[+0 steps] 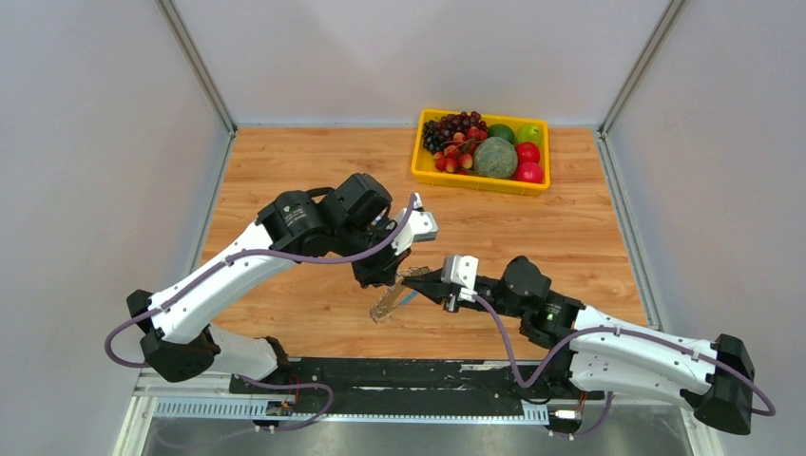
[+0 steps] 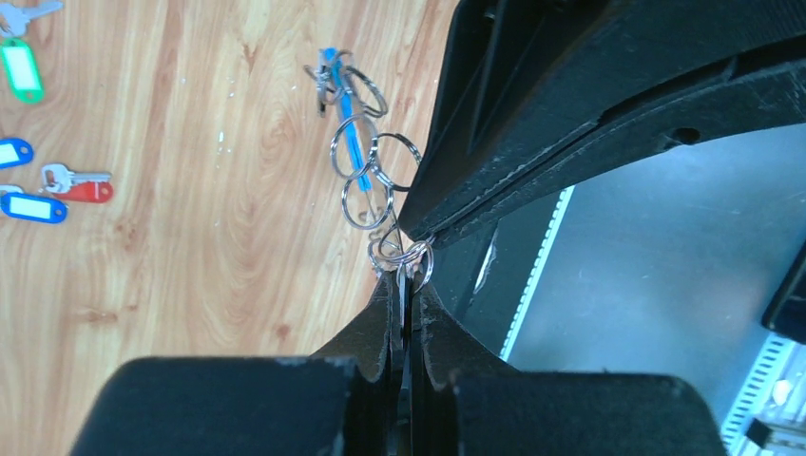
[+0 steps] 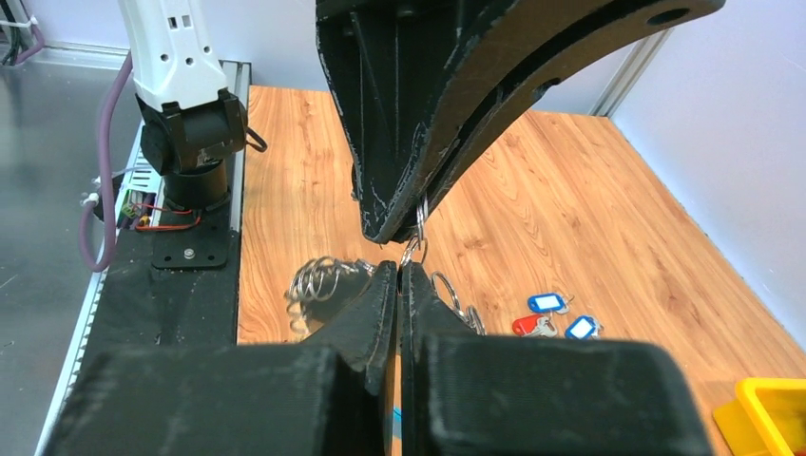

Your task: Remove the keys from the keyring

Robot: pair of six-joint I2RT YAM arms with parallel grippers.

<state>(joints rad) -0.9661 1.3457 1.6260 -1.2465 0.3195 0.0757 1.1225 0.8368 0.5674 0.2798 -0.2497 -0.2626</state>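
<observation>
The keyring [image 1: 388, 304], a string of silver loops with a light-blue section [image 2: 350, 142], hangs between my two grippers above the table's near edge. My left gripper [image 2: 407, 283] is shut on a thin flat piece seen edge-on, seemingly a key, hooked into the small rings [image 2: 404, 255] at the string's end. My right gripper [image 3: 399, 268] is shut on a small ring [image 3: 413, 249] of the keyring, tip to tip with the left one [image 1: 392, 277]. Loose keys lie on the wood: a green tag [image 2: 21, 71], two blue tags [image 2: 33, 206] and a red tag [image 2: 86, 190].
A yellow bin [image 1: 415, 157] of fruit with a melon [image 1: 495, 157] stands at the back right. The black base rail [image 1: 399, 370] runs along the near edge under the grippers. The loose keys also show in the right wrist view [image 3: 546, 302].
</observation>
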